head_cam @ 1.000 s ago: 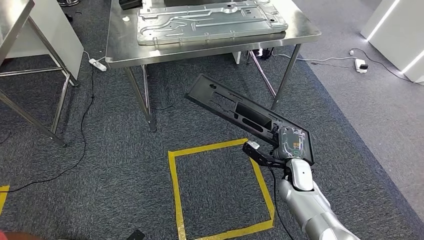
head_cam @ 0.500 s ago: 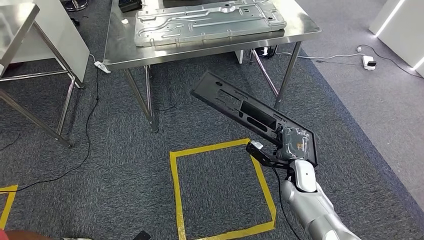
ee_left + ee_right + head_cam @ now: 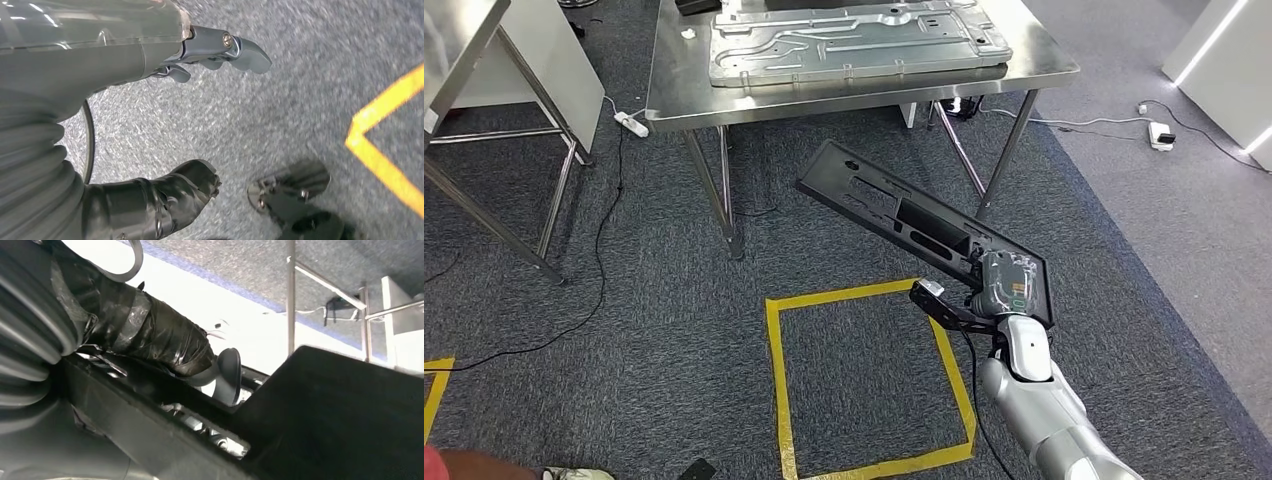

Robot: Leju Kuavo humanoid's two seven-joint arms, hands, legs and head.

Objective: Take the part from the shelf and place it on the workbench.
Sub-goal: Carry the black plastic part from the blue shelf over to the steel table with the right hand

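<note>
My right hand [image 3: 1002, 284] grips one end of a long black plastic part [image 3: 894, 220], which sticks out forward and left above the carpet, short of the steel workbench [image 3: 854, 95]. In the right wrist view the thumb [image 3: 165, 347] hooks over the black part [image 3: 340, 415]. On the workbench lies a large silver stamped metal panel [image 3: 854, 40]. My left hand [image 3: 200, 50] hangs over the grey carpet with its fingers apart and nothing in it.
A yellow tape square [image 3: 869, 375] marks the carpet under my right arm. A second steel frame table [image 3: 484, 150] stands at the left. Power strips [image 3: 631, 124] and cables lie on the floor by the workbench legs. A small black part of my left arm shows above the carpet.
The whole scene has shifted a little as the camera moved; the workbench now sits slightly more to the right. The black part stays in my right hand at much the same pose.
</note>
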